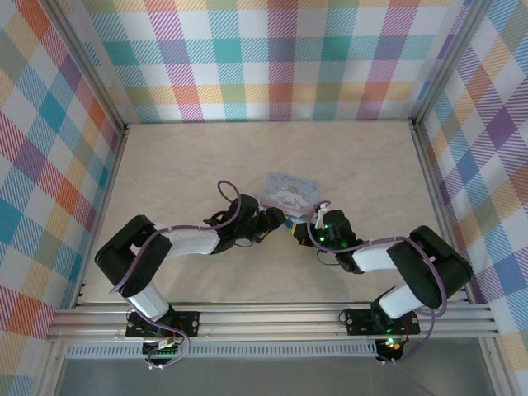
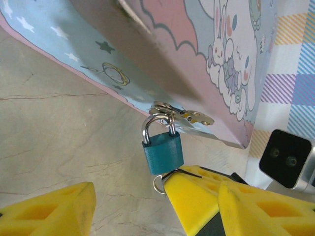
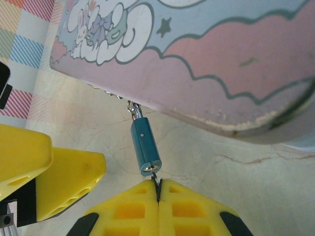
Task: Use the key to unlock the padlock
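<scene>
Nearest the left wrist lens, a yellow finger (image 2: 44, 211) of the left gripper (image 1: 280, 221) sat spread from its partner, holding nothing. That view showed the padlock (image 2: 163, 150) hanging by its shackle (image 2: 146, 129) from the tin's (image 2: 206, 44) hasp (image 2: 191, 116); the right wrist view showed its underside, where the right gripper (image 3: 157, 189), fingers pressed together, pinched the key (image 3: 155, 174).

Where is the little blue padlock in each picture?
Left wrist: the padlock hangs mid-picture, at the edge of the tin.
Right wrist: the padlock sits left of centre, below the tin.
Top external: too small to tell; look at the near edge of the tin.
Shared landmark: the cartoon tin.
</scene>
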Controlling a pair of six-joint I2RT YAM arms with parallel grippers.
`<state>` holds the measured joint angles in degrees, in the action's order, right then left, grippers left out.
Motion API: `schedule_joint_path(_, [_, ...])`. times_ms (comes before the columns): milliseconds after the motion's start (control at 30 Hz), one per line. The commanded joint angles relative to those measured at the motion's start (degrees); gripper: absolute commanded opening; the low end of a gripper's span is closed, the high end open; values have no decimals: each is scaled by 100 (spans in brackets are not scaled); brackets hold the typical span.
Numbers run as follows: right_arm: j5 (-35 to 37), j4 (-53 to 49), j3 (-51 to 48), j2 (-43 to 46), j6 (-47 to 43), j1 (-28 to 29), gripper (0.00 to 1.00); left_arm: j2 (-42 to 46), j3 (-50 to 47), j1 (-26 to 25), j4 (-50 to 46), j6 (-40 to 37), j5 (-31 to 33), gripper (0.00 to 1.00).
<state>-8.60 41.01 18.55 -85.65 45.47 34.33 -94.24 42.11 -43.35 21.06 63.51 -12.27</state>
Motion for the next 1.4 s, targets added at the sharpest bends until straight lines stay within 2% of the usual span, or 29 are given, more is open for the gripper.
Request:
schedule_joint_path(0, [-228, -430, 271, 250, 577, 13, 0, -274, -581, 46, 2190, 644, -55, 61])
schedule_joint_path(167, [-239, -414, 275, 216, 750, 13, 0, -719, -810, 40, 3222, 1006, -107, 54])
schedule_joint_path(533, [-225, -423, 308, 146, 759, 13, 0, -1141, -766, 11, 3734, 1233, -166, 46])
schedule_joint_path(867, [-238, -428, 334, 129, 777, 13, 0, -1437, -521, -76, 3756, 1381, -283, 37])
schedule_joint_path(1267, [-256, -402, 349, 105, 935, 13, 0, -1674, -420, -127, 3789, 1533, -320, 36])
schedule_joint_path(1367, [-269, -393, 351, 101, 972, 13, 0, -1727, -364, -138, 3834, 1532, -359, 31])
